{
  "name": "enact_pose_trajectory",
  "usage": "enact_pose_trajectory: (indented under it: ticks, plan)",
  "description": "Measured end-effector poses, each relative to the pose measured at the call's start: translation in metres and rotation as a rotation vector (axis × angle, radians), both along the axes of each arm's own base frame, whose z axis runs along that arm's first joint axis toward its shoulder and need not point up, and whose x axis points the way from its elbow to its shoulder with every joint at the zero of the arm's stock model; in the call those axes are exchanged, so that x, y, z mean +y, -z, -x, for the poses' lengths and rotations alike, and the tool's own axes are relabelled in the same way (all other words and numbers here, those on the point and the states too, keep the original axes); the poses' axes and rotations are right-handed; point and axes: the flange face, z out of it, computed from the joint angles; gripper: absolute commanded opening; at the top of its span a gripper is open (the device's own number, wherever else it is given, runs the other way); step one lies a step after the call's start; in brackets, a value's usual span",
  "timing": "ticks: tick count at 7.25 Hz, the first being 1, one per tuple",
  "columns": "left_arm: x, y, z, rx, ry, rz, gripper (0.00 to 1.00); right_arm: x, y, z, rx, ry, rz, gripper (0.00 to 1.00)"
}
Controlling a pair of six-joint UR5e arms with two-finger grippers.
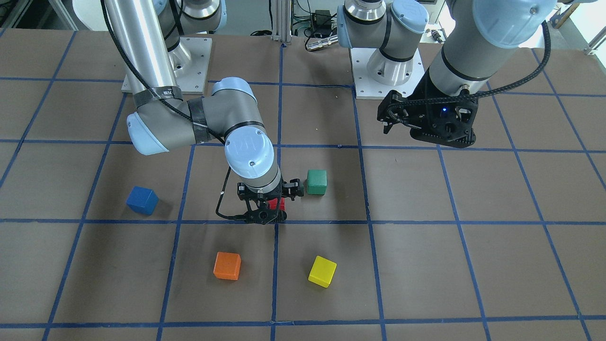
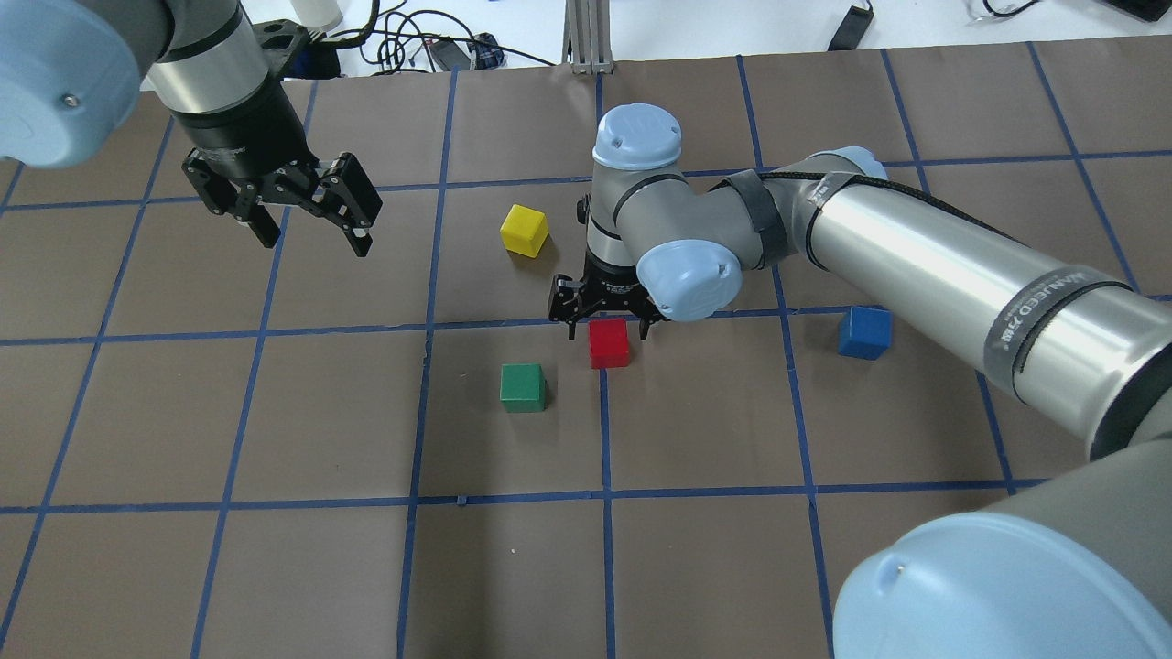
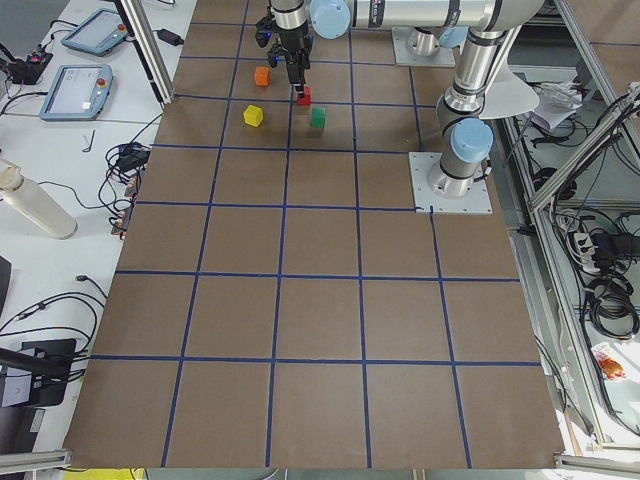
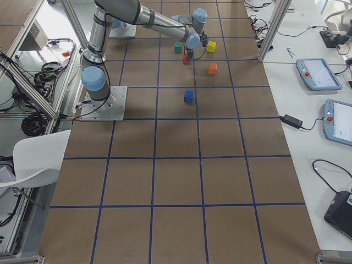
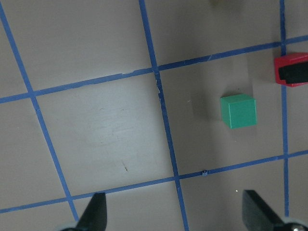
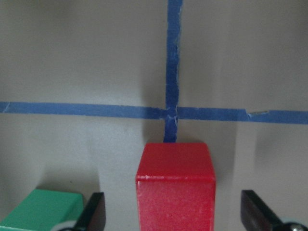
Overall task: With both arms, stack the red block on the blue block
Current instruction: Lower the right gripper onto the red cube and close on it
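Observation:
The red block [image 2: 609, 343] rests on the table near a crossing of the blue tape lines. My right gripper [image 2: 606, 326] is low over it, open, with a finger on each side and a gap to each in the right wrist view [image 6: 175, 211]. The red block [image 6: 175, 185] fills the lower middle of that view. It is partly hidden behind the right gripper [image 1: 266, 210] in the front view. The blue block [image 2: 863, 331] sits alone further to my right, also in the front view [image 1: 142, 200]. My left gripper [image 2: 316, 240] hangs open and empty, high over the table's left side.
A green block [image 2: 523, 387] sits just left of the red block, close to the right gripper. A yellow block [image 2: 525, 230] lies further out. An orange block [image 1: 227, 265] lies beside the yellow block [image 1: 322, 271]. The right forearm passes above the blue block's area.

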Motion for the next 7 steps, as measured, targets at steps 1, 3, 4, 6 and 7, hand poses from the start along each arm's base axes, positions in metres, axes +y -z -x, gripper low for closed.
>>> enact_pose_trajectory:
  ticks: [1, 3, 4, 6, 7]
  plan:
    - [0.0, 0.0, 0.0, 0.0, 0.0, -0.001, 1.0, 0.0, 0.0, 0.0, 0.001, 0.002, -0.004, 0.13]
    - [0.0, 0.001, 0.0, -0.001, 0.001, -0.003, 1.0, 0.0, 0.0, 0.0, 0.003, 0.003, -0.007, 0.0]
    - [0.001, 0.001, 0.0, -0.002, 0.001, -0.004, 1.0, 0.0, 0.0, 0.0, 0.003, 0.004, -0.007, 0.0]
    - [0.0, 0.001, 0.001, -0.002, 0.002, -0.003, 1.0, -0.004, -0.012, 0.001, 0.006, 0.008, 0.017, 0.0]
    - [0.0, 0.001, 0.001, -0.002, 0.002, -0.002, 1.0, -0.009, -0.027, 0.005, 0.011, 0.012, 0.041, 0.0]
